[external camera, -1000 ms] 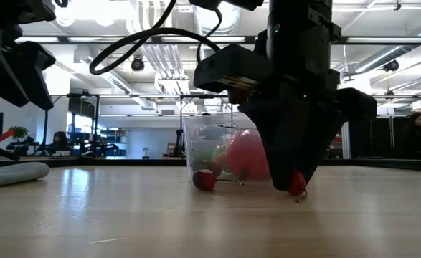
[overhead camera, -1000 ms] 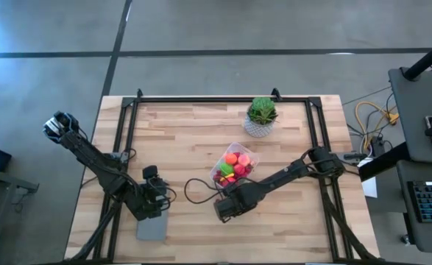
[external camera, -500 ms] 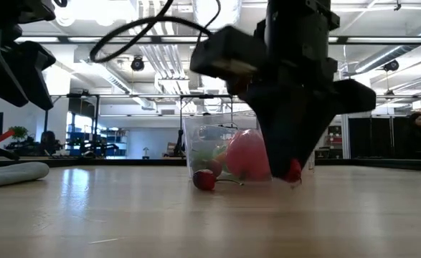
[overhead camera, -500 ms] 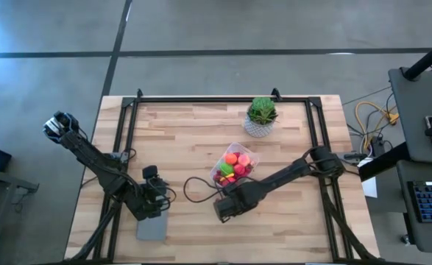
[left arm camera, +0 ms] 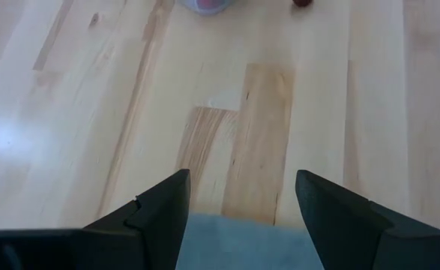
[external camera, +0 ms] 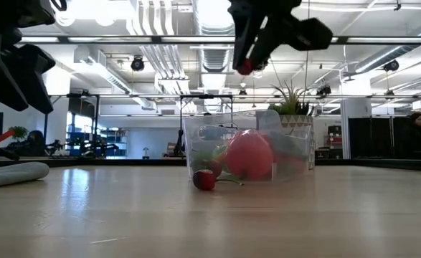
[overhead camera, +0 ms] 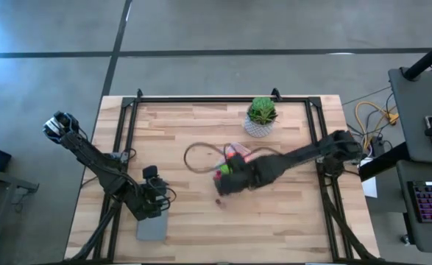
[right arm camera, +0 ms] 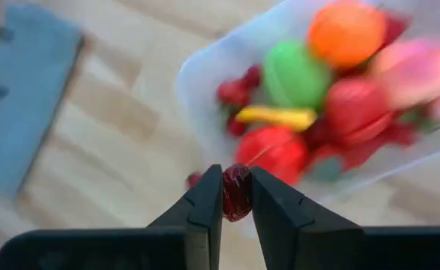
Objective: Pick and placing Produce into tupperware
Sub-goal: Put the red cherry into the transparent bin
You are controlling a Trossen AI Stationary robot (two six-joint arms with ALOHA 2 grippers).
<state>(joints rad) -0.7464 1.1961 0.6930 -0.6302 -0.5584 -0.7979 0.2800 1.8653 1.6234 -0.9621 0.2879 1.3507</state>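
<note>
Above the near rim of the tupperware [right arm camera: 205, 75], we are carrying a small dark-red berry [right arm camera: 236, 192] pinched firmly between the fingers of the right gripper [right arm camera: 236, 196], and the job now is to get it properly over the open tub before letting go. We are judging that the berry is hanging at the tub's edge rather than over its middle, so we are wanting to travel a little farther inward, then lower until the berry is just clear of the heap, and only then part the fingers (a drop from height would probably bounce off the rounded pieces already inside). We are also watching the tub wall, since a nudge from the fingertips could slide so light a container. In the low view the right gripper [external camera: 247, 63] is riding well above the tub [external camera: 196, 143], berry showing red at its tip. The tub itself is clear, colourless, round-cornered, standing mid-table near the potted plant [overhead camera: 261, 116], and it is already crowded with produce: an orange ball [right arm camera: 345, 31], a green piece [right arm camera: 296, 75], a yellow bit [right arm camera: 278, 117], pink and red fruits. One stray cherry [external camera: 204, 180] is lying on the table [overhead camera: 186, 132] just outside the wall, not yet collected. Over the grey mat [overhead camera: 151, 228] the left gripper [left arm camera: 238, 202] is waiting, fingers parted and holding nothing.
</note>
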